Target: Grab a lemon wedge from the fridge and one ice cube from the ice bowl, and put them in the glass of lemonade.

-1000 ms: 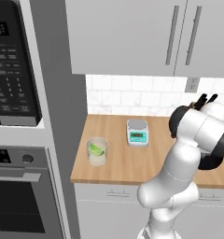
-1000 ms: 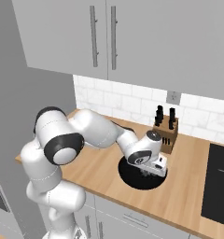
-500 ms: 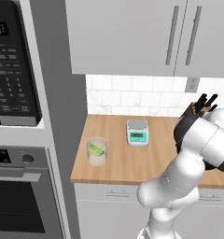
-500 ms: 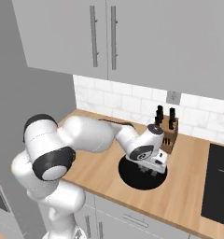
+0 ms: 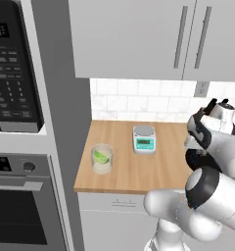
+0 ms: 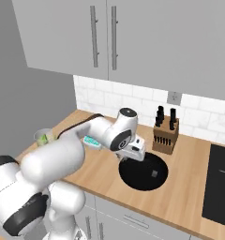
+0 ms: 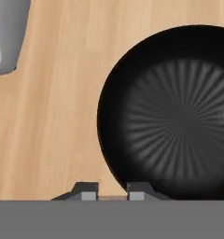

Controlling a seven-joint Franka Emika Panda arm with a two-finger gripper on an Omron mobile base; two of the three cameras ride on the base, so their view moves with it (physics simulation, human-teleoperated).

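gripper [image 7: 111,192] clenched, nothing seen between tips, poised above wooden counter [image 7: 53,121] at edge of black round dish [image 7: 179,121] | glass of lemonade [image 5: 102,159] at counter's left front, well apart from gripper, lemon wedge [image 5: 101,157] inside | kitchen scale [image 5: 144,139] behind glass | knife block [image 6: 165,132] against tiled wall

The arm [image 6: 63,154] is built of glossy white rounded segments joined by dark grey to black rings. Two small dark fingertips [image 7: 88,190] with grey faces are seen.
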